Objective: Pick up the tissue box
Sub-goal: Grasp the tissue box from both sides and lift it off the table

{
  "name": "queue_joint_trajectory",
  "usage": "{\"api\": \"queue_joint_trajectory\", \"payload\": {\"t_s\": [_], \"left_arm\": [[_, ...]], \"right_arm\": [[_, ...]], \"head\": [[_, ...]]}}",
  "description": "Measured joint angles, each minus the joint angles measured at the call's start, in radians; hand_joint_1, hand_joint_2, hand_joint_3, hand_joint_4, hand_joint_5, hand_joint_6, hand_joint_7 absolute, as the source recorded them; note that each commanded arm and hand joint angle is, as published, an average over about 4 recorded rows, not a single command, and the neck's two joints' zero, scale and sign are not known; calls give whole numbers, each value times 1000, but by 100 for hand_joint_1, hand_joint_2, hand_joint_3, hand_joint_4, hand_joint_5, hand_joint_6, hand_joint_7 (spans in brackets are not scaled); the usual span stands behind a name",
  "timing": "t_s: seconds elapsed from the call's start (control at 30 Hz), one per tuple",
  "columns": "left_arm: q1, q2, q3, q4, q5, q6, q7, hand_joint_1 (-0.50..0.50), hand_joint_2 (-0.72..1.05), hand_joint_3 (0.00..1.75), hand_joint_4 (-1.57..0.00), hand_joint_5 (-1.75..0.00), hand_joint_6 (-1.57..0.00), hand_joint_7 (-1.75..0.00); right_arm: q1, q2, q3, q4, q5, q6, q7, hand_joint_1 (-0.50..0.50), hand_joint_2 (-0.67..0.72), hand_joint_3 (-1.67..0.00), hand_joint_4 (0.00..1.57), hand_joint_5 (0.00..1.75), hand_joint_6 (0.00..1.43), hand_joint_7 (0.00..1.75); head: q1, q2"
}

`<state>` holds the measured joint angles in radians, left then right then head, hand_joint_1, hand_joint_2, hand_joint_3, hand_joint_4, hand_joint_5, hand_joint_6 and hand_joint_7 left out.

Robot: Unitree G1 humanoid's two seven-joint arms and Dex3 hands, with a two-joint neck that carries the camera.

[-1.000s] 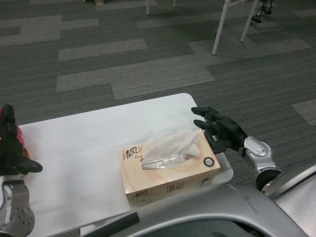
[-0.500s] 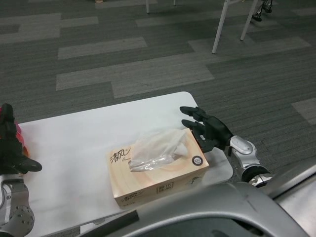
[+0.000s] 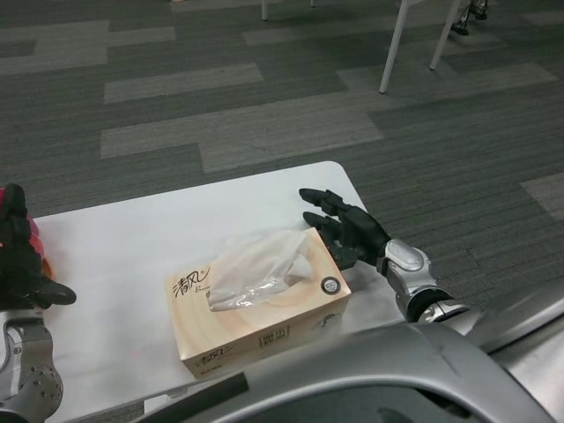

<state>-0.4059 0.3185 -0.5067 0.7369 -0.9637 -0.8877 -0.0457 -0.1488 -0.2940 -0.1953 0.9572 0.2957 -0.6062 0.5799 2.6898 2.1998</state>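
The tissue box (image 3: 256, 313), tan wood-print with a white tissue (image 3: 256, 264) sticking out of its top, lies on the white table (image 3: 132, 247) near the front edge. My right hand (image 3: 344, 229) is at the box's right end, fingers spread and stretched toward the far left, touching or almost touching that end. It holds nothing. My left hand (image 3: 22, 264) waits upright at the table's left edge, fingers apart, well clear of the box.
A red-pink object (image 3: 37, 240) shows just behind my left hand. The table's right edge runs close by my right wrist. White chair legs (image 3: 392, 48) stand on the grey carpet far behind.
My right hand has moved left across the table, and the tissue box has slid left with it, away from the right edge. My left hand has stayed put.
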Motion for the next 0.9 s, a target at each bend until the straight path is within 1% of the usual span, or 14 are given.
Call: {"api": "queue_joint_trajectory", "payload": {"t_s": [0.07,0.17,0.23,0.3,0.37,0.43,0.5,0.57,0.67,0.8,0.9], "left_arm": [[0,0,-1,0,0,0,0,50,-72,0,0,-41,0,-14],[1,0,-5,0,0,0,0,50,-72,0,0,-41,0,-14],[1,0,-11,0,0,0,0,50,-68,0,0,-41,0,-14],[1,1,-18,0,0,3,-2,50,-64,0,0,-41,0,-14],[3,5,-24,-4,0,19,-11,50,-64,0,0,-41,0,-14],[6,10,-28,-13,0,48,-30,50,-64,0,0,-41,0,-14],[12,16,-30,-26,0,81,-56,50,-64,0,0,-41,0,-14],[16,21,-32,-38,3,120,-87,50,-64,0,0,-41,0,-14],[18,29,-36,-51,14,176,-130,50,-64,0,0,-41,0,-14],[20,45,-36,-74,33,236,-183,50,-64,0,0,-41,0,-14],[22,50,-36,-79,36,263,-208,50,-64,0,0,-41,0,-14]], "right_arm": [[-10,4,10,11,-2,-3,-9,-42,-41,-167,0,7,0,28],[-19,10,26,25,-4,-5,-21,-42,-41,-167,0,10,0,28],[-23,15,33,29,-5,-5,-27,-42,-41,-165,0,10,0,26],[-28,18,38,31,-9,-6,-31,-42,-41,-161,0,10,0,26],[-33,18,41,33,-14,-6,-33,-42,-41,-159,0,10,0,28],[-37,18,43,33,-17,-7,-33,-42,-41,-163,0,10,0,24],[-38,18,43,33,-17,-9,-33,-42,-41,-167,0,10,0,21],[-38,18,42,33,-17,-10,-33,-42,-41,-163,0,10,0,24],[-39,17,36,33,-18,-12,-33,-42,-41,-165,0,10,0,28],[-39,0,24,33,-19,-14,-33,-42,-41,-159,0,10,0,28],[-39,-16,16,33,-19,-17,-33,-42,-41,-165,0,10,0,28]], "head": [[19,-7],[56,-19],[86,-26],[98,-28],[117,-30],[138,-34],[142,-35],[144,-35],[148,-36],[162,-39],[172,-42]]}}
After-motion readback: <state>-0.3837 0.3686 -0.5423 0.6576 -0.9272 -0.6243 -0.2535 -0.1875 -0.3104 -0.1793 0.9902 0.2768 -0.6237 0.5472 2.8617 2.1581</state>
